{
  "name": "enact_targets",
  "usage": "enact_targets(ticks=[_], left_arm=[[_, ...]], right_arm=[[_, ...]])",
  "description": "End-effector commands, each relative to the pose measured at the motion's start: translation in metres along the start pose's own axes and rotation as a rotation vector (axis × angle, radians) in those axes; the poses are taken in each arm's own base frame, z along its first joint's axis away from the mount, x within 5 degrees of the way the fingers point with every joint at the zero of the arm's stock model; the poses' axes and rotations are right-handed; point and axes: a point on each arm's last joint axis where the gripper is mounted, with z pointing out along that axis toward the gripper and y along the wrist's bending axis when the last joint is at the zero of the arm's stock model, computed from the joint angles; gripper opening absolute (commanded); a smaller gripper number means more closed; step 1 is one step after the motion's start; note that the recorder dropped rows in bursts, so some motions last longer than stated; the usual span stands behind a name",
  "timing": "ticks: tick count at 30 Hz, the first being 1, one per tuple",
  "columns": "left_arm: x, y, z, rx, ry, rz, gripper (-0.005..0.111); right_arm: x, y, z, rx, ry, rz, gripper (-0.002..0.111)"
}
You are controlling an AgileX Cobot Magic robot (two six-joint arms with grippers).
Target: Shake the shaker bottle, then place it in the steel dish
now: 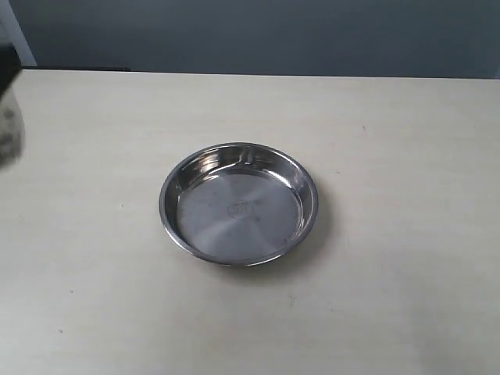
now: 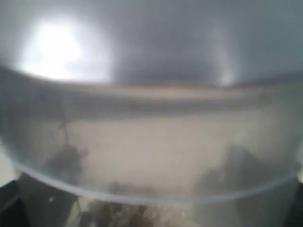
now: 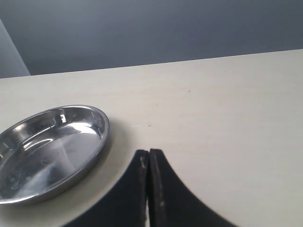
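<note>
The dish [image 1: 238,205] lies on the table [image 1: 391,312], near its middle. The bottle [image 1: 9,129] is well apart at the dish's ten o'clock, at the view's edge.

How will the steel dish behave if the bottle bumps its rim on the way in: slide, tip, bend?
The steel dish probably slides rather than tips: it is shallow and wide, sitting flat on the smooth table. It looks like thin sheet metal, so likely light and easy to shove. Being rigid steel, it should not bend or break.
</note>
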Motion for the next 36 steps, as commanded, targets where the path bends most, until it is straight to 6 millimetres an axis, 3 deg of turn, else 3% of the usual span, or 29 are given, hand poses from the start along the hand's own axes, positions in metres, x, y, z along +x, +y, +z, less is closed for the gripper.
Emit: enact_targets(ticks=[1, 5, 7, 9, 13, 14, 17, 19, 21, 23, 25, 26, 27, 31, 33, 36], left_arm=[[0.036, 0.007, 0.012, -0.064, 0.133, -0.159, 0.0], [-0.014, -0.003, -0.001, 0.027, -0.032, -0.049, 0.0], [-0.026, -0.005, -0.008, 0.031, -0.082, 0.044, 0.0], [-0.017, -0.003, -0.007, 0.013, -0.065, 0.038, 0.0], [0.039, 0.001, 0.009, 0.008, 0.151, -0.145, 0.0], [0.043, 0.0, 0.011, 0.01, 0.172, -0.169, 0.0], [0.013, -0.007, 0.007, 0.081, 0.085, -0.103, 0.0], [-0.022, -0.012, -0.004, 0.109, -0.046, -0.004, 0.0], [-0.034, -0.011, -0.01, 0.088, -0.108, 0.091, 0.0], [-0.013, -0.009, -0.005, 0.081, -0.042, 0.059, 0.0], [0.026, -0.004, 0.006, 0.051, 0.103, -0.07, 0.0], [0.036, -0.003, 0.01, 0.043, 0.144, -0.135, 0.0], [0.033, -0.005, 0.012, 0.063, 0.142, -0.14, 0.0], [-0.013, -0.021, 0.008, 0.217, -0.01, 0.055, 0.0], [-0.017, -0.024, 0.012, 0.255, -0.041, 0.111, 0.0], [-0.005, -0.033, 0.027, 0.38, 0.02, 0.154, 0.0]], right_arm=[[-0.001, 0.0, 0.0, -0.001, -0.012, -0.002, -0.001], [-0.001, 0.0, 0.0, -0.001, -0.012, -0.002, -0.001], [-0.001, 0.0, 0.0, -0.001, -0.012, -0.002, -0.001], [-0.001, 0.0, 0.0, -0.001, -0.012, -0.002, -0.001], [-0.001, 0.0, 0.0, -0.001, -0.012, -0.002, -0.001], [-0.001, 0.0, 0.0, -0.001, -0.012, -0.002, -0.001], [-0.001, 0.0, 0.0, -0.001, -0.012, -0.002, -0.001], [-0.001, 0.0, 0.0, -0.001, -0.012, -0.002, -0.001], [-0.001, 0.0, 0.0, -0.001, -0.012, -0.002, -0.001], [-0.001, 0.0, 0.0, -0.001, -0.012, -0.002, -0.001], [-0.001, 0.0, 0.0, -0.001, -0.012, -0.002, -0.001], [-0.001, 0.0, 0.0, -0.001, -0.012, -0.002, -0.001], [-0.001, 0.0, 0.0, -0.001, -0.012, -0.002, -0.001], [-0.001, 0.0, 0.0, -0.001, -0.012, -0.002, -0.001], [-0.001, 0.0, 0.0, -0.001, -0.012, -0.002, -0.001], [-0.001, 0.0, 0.0, -0.001, -0.012, -0.002, -0.001]])
